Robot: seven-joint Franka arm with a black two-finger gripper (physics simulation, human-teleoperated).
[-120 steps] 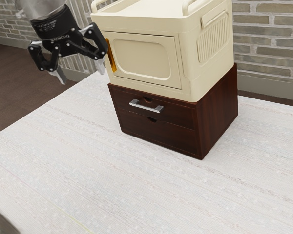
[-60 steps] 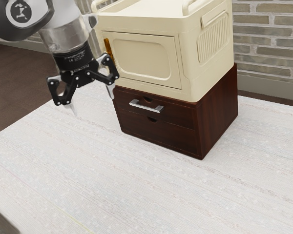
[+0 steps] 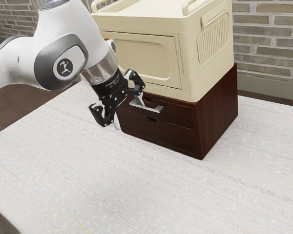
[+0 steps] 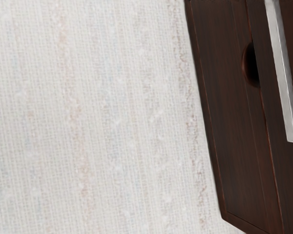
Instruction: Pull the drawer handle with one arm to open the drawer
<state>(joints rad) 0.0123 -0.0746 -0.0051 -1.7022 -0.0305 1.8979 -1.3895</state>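
Probably the dark cabinet [image 3: 217, 112] is heavy, its closed upper drawer [image 3: 178, 115] light-running. The tool [image 3: 129, 114] gapes wide near the handle [image 3: 149, 108], front's eleven o'clock, contact unclear; rigid, perhaps slick, best pinched mid-bar.

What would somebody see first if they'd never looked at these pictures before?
Probably the big white arm, coming in from the exterior view's left, its black gripper open at the shiny handle of the dark drawers. Next, I'd guess, the big cream box sitting on top of those drawers.
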